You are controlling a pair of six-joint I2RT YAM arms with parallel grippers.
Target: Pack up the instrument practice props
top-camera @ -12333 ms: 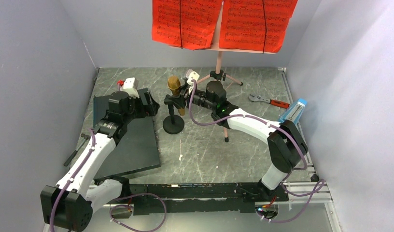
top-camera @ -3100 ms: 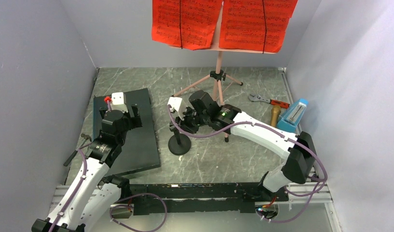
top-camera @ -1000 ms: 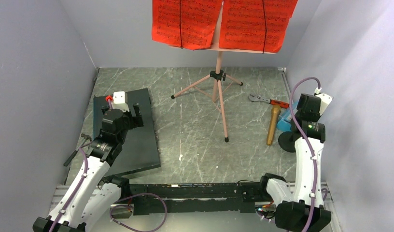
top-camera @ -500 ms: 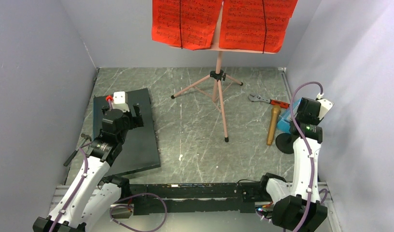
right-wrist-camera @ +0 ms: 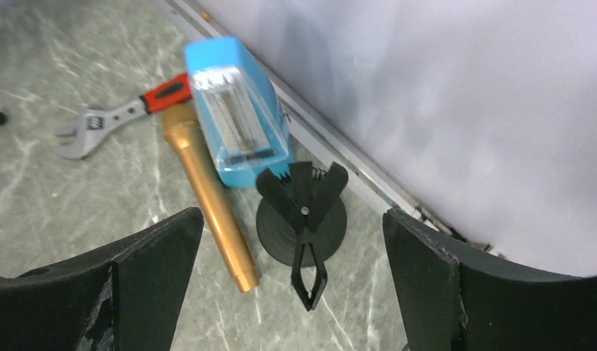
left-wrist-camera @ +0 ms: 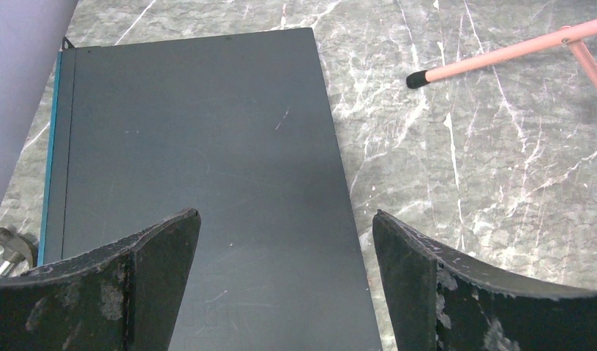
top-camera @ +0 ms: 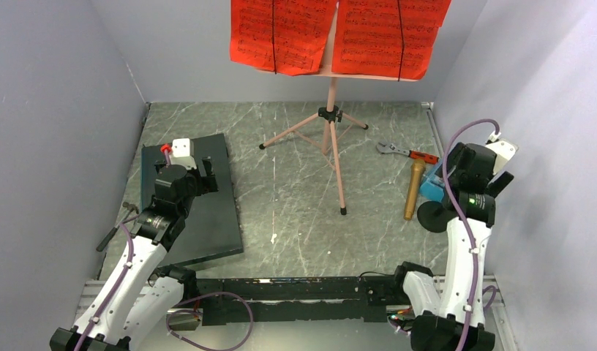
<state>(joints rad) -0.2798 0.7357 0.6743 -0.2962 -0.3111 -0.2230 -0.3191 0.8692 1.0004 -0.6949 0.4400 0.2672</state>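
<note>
On the left, our left gripper (left-wrist-camera: 284,234) is spread wide and holds nothing. It hangs over a dark slab (left-wrist-camera: 193,146), which lies to the left of the music stand (top-camera: 332,117).

The music stand is upright on three thin legs. The red pages (top-camera: 281,33) sit on top of it. One pink foot (left-wrist-camera: 416,79) of the music stand points toward our left gripper and is near it.

To the right of the music stand lies a wrench (right-wrist-camera: 120,117). Just beside the wrench is the gold microphone (right-wrist-camera: 208,194). It lies flat, and its long side runs about the same way as the music stand's front leg. Next come the black stand (right-wrist-camera: 303,219) with its clip and the blue metronome (right-wrist-camera: 237,121), all close together.

Our right gripper (right-wrist-camera: 292,216) hangs over this little heap. It is wide too and holds nothing.

We think the music stand with its pages is the big thing not yet packed. The left gripper is nearer to it than the right one. The pole goes straight up, so we think a gripper must come at it from the side.
</note>
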